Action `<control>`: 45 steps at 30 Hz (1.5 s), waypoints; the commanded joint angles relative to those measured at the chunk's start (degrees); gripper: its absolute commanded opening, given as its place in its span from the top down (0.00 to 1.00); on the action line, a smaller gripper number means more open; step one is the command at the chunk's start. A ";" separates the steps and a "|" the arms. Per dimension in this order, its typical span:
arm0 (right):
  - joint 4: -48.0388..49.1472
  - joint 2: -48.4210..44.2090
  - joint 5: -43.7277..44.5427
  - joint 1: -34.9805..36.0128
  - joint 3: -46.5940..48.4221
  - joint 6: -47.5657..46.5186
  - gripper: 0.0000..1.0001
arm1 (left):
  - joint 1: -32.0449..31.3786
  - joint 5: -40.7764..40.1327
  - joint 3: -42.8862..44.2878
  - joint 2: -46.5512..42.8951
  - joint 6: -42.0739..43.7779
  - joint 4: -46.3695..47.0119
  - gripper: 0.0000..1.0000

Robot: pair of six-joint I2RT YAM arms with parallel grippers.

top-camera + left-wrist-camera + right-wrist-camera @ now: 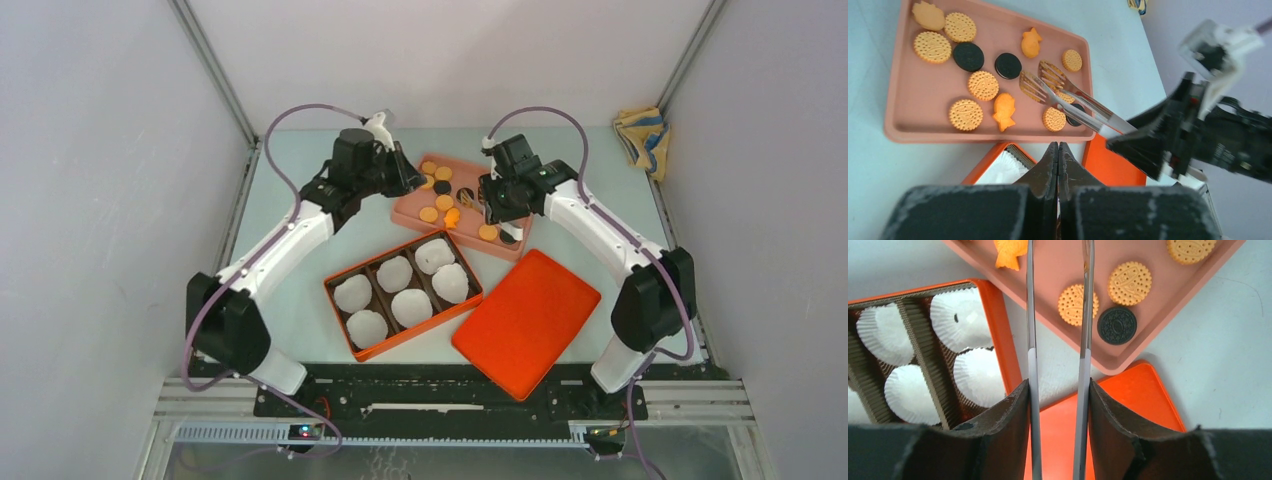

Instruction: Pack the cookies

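Cookies [983, 85]: you have all of them on the pink tray [948, 136] by the counter's far edge, none packed. Six paper cups [411, 306] in the box [998, 330], mid-counter, are empty. Your right gripper [1058, 387] clamps the tongs [1068, 95]; your left gripper [1058, 147] is closed on nothing.

You're in a lab-style robot test cell: plain white panels [90, 150] wall in a pale table [610, 160] edged by aluminium rails [700, 400].
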 commanded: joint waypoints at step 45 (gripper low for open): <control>1.87 -8.83 -4.51 25.17 -2.63 2.58 0.76 | 9.42 -21.82 -24.95 -31.40 -2.53 -2.23 0.00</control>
